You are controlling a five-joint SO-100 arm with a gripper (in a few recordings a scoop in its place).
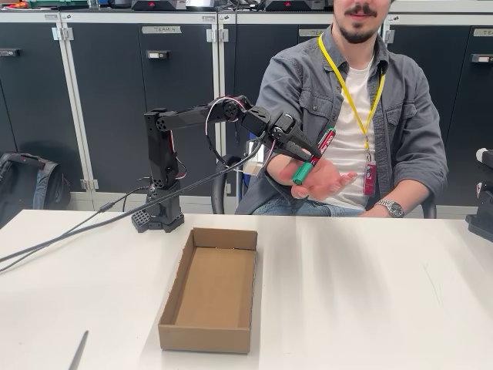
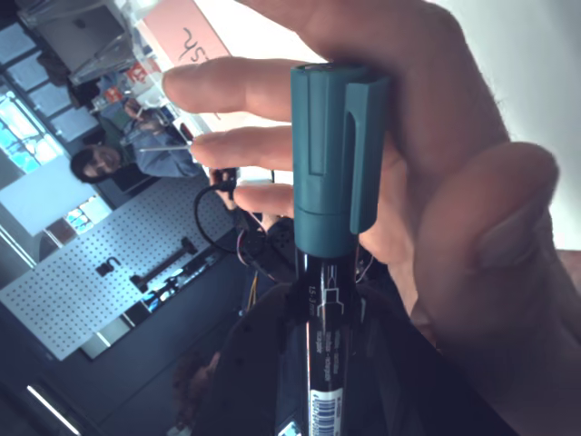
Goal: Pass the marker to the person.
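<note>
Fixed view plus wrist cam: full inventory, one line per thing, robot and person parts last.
marker: 1, green cap, red-and-white label, held in the gripper above the open palm; cap close up against the palm in the wrist view
cardboard box: 1, brown, open, on the table in front of the arm base
table: 1, white
cabinets: a row, dark grey, behind the table
backpack: 1, black, on the floor at left
person: 1, grey overshirt, white T-shirt, yellow lanyard, seated behind the table
hand: 1, palm up under the marker
gripper: 1, black, shut on the marker

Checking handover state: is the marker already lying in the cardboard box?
No. The gripper holds the marker above the person's hand.
</note>
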